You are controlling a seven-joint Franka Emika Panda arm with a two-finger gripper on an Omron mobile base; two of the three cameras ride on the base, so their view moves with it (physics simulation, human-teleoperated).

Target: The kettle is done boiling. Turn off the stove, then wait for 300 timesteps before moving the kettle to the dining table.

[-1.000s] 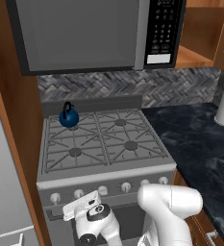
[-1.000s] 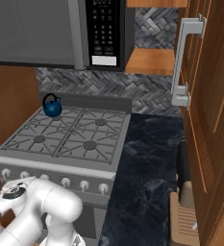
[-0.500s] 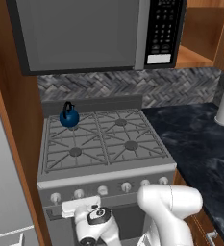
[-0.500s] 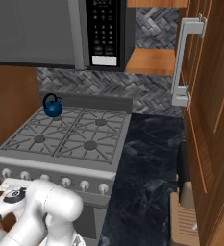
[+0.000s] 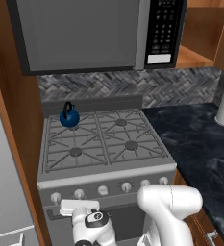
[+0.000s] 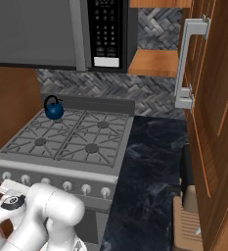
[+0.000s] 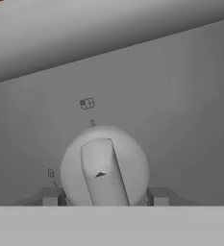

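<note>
Our hand (image 7: 105, 198) is pressed up close to the front panel of the stove (image 5: 104, 142), low and at its left end. In the hand view a pale round knob (image 7: 104, 169) sits right between our two fingers (image 7: 50, 197), one tip on each side of its base. The fingers stand partly apart, just wider than the knob, and we cannot tell whether they touch it. The raised bar across the knob tilts slightly off upright in that view, with a small dark arrow on it.

From the left base view, our hand (image 5: 80, 207) is just below the row of knobs, under the two leftmost ones.

The kettle (image 5: 69, 115) stands well away from our hand, up and beyond it on the far left burner, against the back rail of the stove. Above it hangs the microwave (image 5: 94, 33). To the right of our hand, past the stove, runs a dark marbled countertop (image 5: 200, 139).
</note>
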